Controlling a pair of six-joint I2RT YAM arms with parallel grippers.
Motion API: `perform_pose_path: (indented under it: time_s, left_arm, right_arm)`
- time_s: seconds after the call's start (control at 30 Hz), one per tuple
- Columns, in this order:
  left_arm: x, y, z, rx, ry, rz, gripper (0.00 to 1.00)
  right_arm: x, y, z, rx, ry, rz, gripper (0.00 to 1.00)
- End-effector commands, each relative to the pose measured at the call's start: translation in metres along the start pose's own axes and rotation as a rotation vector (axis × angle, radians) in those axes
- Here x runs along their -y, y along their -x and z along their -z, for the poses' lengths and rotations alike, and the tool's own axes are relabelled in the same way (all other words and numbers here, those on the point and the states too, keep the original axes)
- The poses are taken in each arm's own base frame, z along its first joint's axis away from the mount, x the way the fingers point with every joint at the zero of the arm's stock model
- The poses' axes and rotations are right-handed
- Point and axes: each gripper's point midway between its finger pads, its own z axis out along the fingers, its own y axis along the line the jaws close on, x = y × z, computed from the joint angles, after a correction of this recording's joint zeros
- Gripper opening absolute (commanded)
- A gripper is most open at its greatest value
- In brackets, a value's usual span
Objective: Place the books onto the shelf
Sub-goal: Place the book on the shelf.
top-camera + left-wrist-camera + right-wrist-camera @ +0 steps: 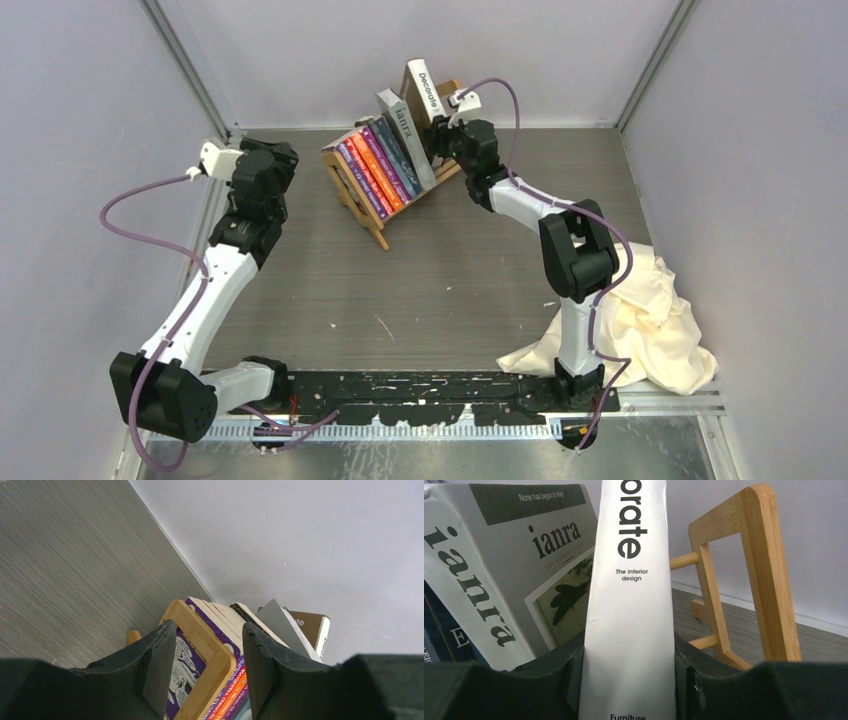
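Clamped by the right gripper (629, 665) across its smooth spine: the tall glossy white book (631, 605), kept upright at the open right end of the slatted light-wood shelf (769, 580) near the worktop's far edge. Leaning beside it, a matte grey book (489, 545) and slim bright paperbacks (375, 170). Half open and empty, the left gripper (207, 640), poised short of the left end frame, probably to brace it.

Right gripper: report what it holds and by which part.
The right gripper holds the white Decorate book, pinching its spine edge, one finger on each cover.
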Motion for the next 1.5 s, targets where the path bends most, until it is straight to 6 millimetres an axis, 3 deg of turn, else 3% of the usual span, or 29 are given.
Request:
perform_pose_path:
  time_s: [0.0, 0.43, 0.63, 0.87, 1.47]
  left_arm:
    - [0.013, 0.014, 0.001, 0.052, -0.050, 0.051, 0.52]
    - [-0.003, 0.007, 0.002, 0.051, -0.028, 0.069, 0.51]
    - [-0.006, 0.004, 0.002, 0.044, -0.024, 0.077, 0.50]
    - [-0.006, 0.003, 0.003, 0.046, -0.023, 0.081, 0.50]
    - [-0.002, 0.009, 0.003, 0.055, -0.012, 0.072, 0.50]
  right_arm:
    - [-0.004, 0.016, -0.006, 0.076, 0.052, -0.021, 0.36]
    - [0.008, -0.024, -0.007, -0.004, 0.039, -0.007, 0.58]
    - [0.011, -0.033, -0.002, -0.026, 0.030, 0.001, 0.65]
    - [0.013, -0.021, 0.001, -0.010, 0.021, 0.012, 0.70]
    - [0.015, 0.041, -0.011, 0.055, 0.014, 0.035, 0.67]
